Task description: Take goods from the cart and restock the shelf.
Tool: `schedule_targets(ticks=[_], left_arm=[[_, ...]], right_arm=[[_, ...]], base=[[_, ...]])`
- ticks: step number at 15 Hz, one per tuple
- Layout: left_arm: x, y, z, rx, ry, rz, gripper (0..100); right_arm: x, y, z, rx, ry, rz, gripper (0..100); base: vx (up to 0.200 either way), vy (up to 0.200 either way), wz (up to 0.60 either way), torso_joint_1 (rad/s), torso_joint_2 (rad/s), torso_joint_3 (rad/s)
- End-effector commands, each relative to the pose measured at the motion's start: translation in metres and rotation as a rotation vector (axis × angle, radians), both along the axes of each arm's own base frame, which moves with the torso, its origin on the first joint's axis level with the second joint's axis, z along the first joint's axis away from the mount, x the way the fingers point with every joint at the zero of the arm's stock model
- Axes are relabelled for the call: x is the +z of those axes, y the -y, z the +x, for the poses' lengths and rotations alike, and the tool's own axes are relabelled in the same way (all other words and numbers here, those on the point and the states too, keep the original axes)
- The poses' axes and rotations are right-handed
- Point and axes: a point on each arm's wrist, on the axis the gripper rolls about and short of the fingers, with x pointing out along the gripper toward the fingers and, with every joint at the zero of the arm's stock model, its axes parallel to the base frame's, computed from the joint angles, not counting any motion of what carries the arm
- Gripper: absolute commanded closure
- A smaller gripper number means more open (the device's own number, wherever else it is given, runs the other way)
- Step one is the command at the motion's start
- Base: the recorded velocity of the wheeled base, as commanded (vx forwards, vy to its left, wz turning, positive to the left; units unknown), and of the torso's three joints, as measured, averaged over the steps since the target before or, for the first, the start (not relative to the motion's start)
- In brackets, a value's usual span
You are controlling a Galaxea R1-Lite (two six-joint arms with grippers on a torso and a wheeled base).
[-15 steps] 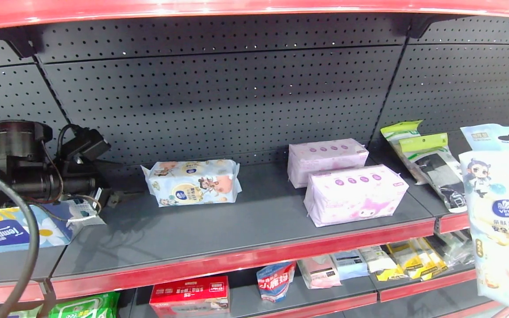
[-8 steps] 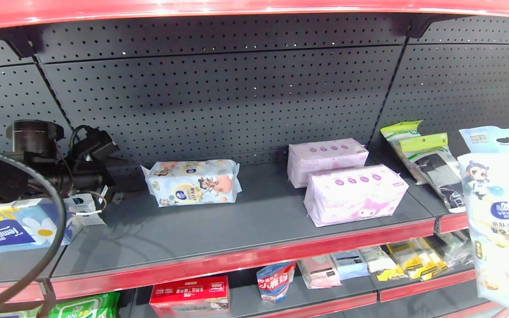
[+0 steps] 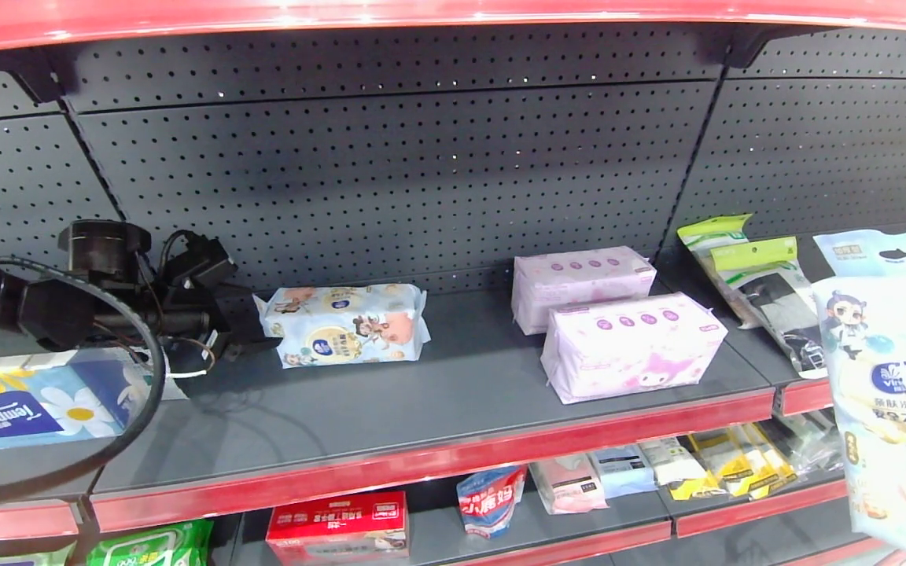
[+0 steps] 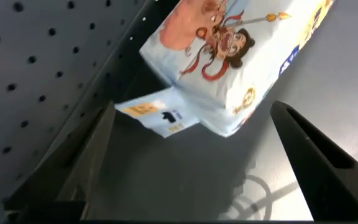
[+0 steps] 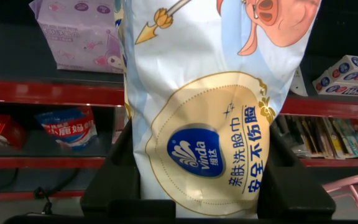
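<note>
A light-blue cartoon tissue pack lies on the grey shelf, left of centre. My left gripper hovers just left of it, open; in the left wrist view its fingers stand wide apart with the pack just beyond them, and nothing is between them. My right gripper is shut on a second cartoon tissue pack, held upright off the shelf's right end.
Two pink tissue packs sit right of centre, one behind the other. A blue flowered pack lies at the far left. Green-topped bags lean at the right. The lower shelf holds several goods.
My left arm has moved right along the shelf, away from the blue flowered pack, up to the cartoon pack. The pack in my right gripper has barely shifted.
</note>
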Motion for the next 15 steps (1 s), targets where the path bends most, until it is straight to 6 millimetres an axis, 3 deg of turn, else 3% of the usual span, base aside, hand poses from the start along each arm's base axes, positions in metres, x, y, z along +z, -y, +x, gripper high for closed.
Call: schedule_targets(ticks=[1,4,9,15], left_arm=[[-0.005,0.002,0.003,-0.007,-0.012,-0.003,0],[-0.011,0.003,0.011,-0.012,-0.02,-0.004,0],[-0.003,0.004,0.03,-0.019,0.0,-0.001,0],[-0.002,0.013,0.035,-0.05,-0.024,-0.009,0]], right_arm=[[0.0,0.0,0.0,0.001,-0.002,0.0,100],[0.0,0.0,0.0,0.001,-0.002,-0.002,100],[-0.004,0.0,0.0,-0.007,-0.016,-0.007,100],[-0.004,0.0,0.0,-0.01,-0.014,-0.008,100]], base=[[0.0,0.0,0.0,0.0,0.0,0.0],[0.0,0.0,0.0,0.0,0.0,0.0],[0.0,0.0,0.0,0.0,0.0,0.0],[0.0,0.0,0.0,0.0,0.0,0.0]])
